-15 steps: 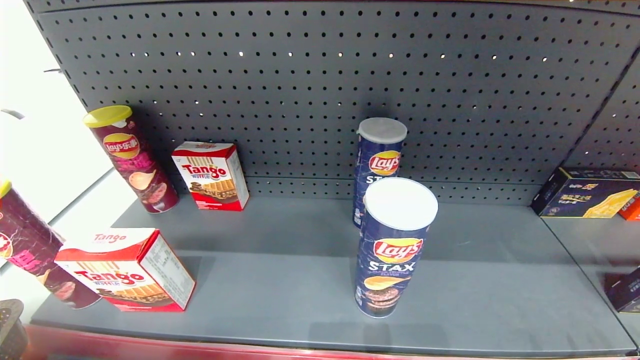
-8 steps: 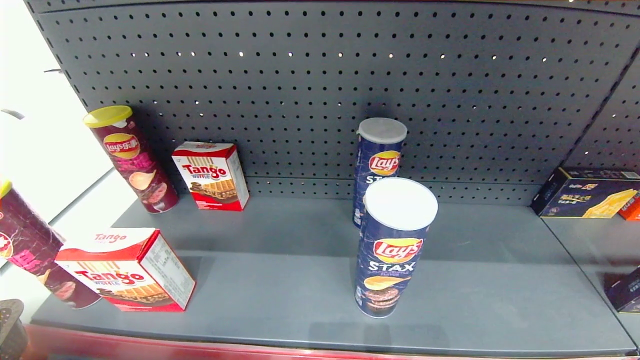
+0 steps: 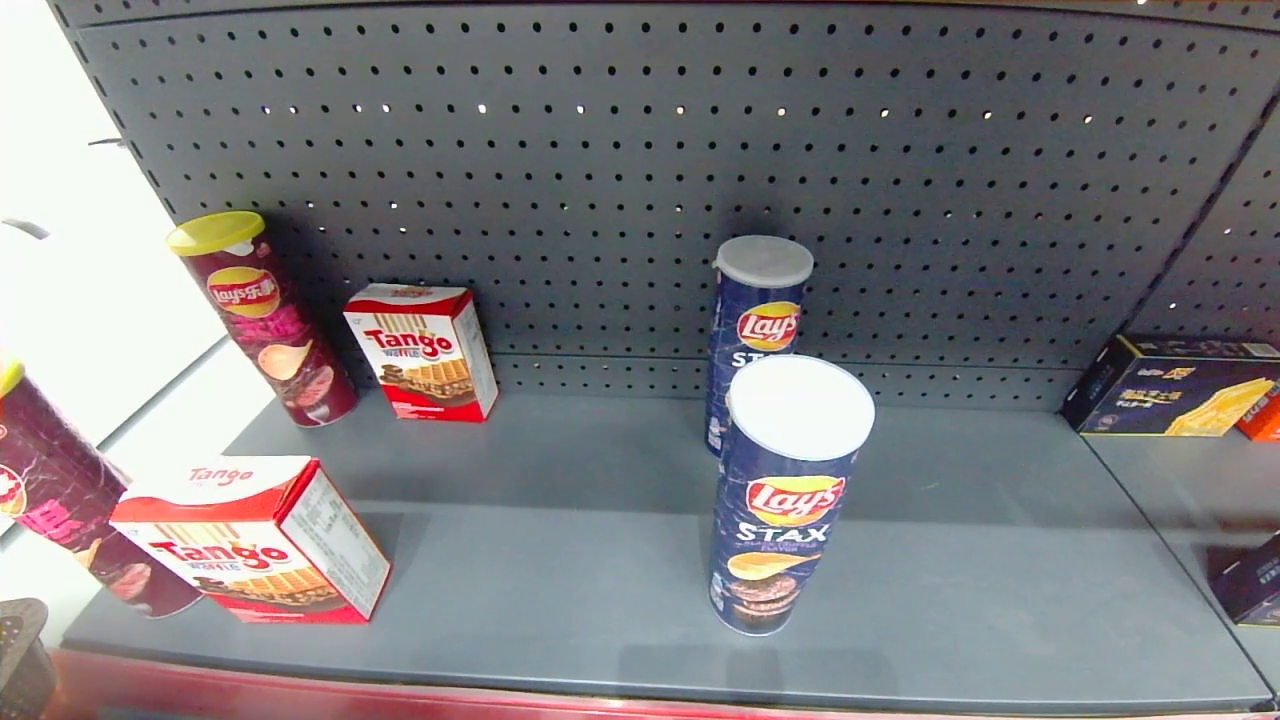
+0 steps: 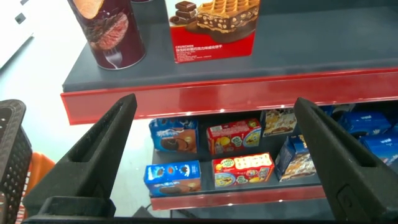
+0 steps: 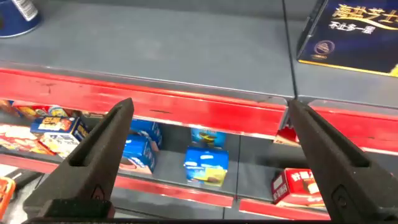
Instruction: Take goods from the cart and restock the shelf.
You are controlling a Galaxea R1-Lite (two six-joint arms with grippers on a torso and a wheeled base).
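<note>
Cans like the front blue chip can [image 3: 790, 500] on the shelf [image 3: 1000, 600] seem light, stiff, slick (crushable if squeezed), best held mid-body; left gripper [image 4: 214, 102] and right gripper [image 5: 209, 104] gape empty.

The front blue can [image 3: 790, 495] covers the lower body of the rear blue can [image 3: 760, 300] right behind it. At the left end of the shelf [image 3: 600, 560], a maroon can [image 3: 50, 490] is cut by the edge, with most of its lid lost, and the wafer box [image 3: 250, 540] hides its lower side. On the right, an orange box [image 3: 1260, 418] and a dark box [image 3: 1248, 585] are cropped. So is the black basket [image 3: 20, 650] at the bottom left.
</note>
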